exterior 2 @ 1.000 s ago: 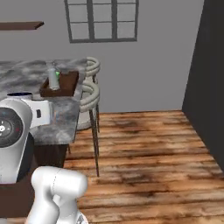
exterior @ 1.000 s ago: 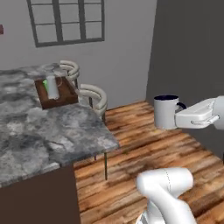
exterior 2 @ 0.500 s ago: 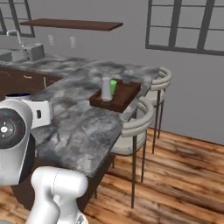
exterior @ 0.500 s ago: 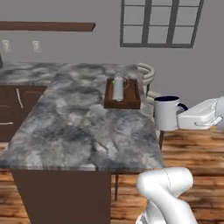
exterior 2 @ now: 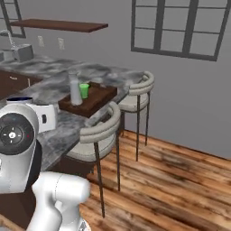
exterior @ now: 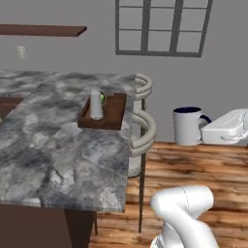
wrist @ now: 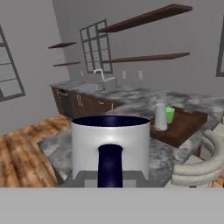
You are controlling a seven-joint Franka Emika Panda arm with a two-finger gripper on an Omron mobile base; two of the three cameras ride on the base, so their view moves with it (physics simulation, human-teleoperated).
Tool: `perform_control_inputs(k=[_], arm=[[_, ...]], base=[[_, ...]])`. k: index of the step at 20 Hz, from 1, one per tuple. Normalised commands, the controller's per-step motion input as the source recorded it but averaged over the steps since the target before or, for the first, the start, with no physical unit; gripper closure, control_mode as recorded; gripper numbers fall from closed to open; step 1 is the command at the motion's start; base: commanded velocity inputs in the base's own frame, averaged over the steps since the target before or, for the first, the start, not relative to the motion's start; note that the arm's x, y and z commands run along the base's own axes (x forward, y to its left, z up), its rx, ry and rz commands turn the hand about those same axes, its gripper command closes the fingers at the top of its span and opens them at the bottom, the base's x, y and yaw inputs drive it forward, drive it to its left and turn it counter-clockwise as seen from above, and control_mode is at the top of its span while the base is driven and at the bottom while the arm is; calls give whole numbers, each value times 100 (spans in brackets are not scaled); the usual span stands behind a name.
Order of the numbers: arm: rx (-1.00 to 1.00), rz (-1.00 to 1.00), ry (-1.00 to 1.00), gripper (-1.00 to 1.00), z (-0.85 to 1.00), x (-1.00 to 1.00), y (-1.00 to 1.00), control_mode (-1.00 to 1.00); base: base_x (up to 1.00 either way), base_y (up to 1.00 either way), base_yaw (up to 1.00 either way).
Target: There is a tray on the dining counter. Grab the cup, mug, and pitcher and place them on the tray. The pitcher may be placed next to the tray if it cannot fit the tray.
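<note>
Mug (exterior: 187, 126) time: the white mug with the dark blue inside is held up in the air by the gripper (exterior: 206, 131), whose jaws are squeezed onto its dark handle. In the left base view the mug hangs over the wooden floor (exterior: 193, 169), off to the right of the dining counter (exterior: 58, 140) and near the curved chairs (exterior: 143, 131). In the hand view the mug (wrist: 110, 146) sits very close, with its handle pointing at the camera. On the far part of the grey counter sits the brown tray (exterior: 112, 112). The pale pitcher (exterior: 96, 104) stands upright on the tray, and the green cup (exterior 2: 84, 90) stands on the tray too, just beside the pitcher (exterior 2: 74, 92). A window (exterior: 162, 26) is on the far wall.
</note>
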Motion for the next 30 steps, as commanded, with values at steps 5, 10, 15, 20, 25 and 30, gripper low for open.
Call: perform_control_inputs(k=[5, 10, 15, 20, 25, 30], arm=[[0, 0, 0, 100, 0, 0, 0, 100], [0, 0, 0, 100, 0, 0, 0, 100], [0, 0, 0, 100, 0, 0, 0, 100], [0, 0, 0, 100, 0, 0, 0, 100], [0, 0, 0, 100, 0, 0, 0, 100], [0, 0, 0, 100, 0, 0, 0, 100]], base=[[91, -100, 22], [100, -96, 46], [92, -91, 54], [63, -59, 76], [44, -76, 69], [12, -81, 51]])
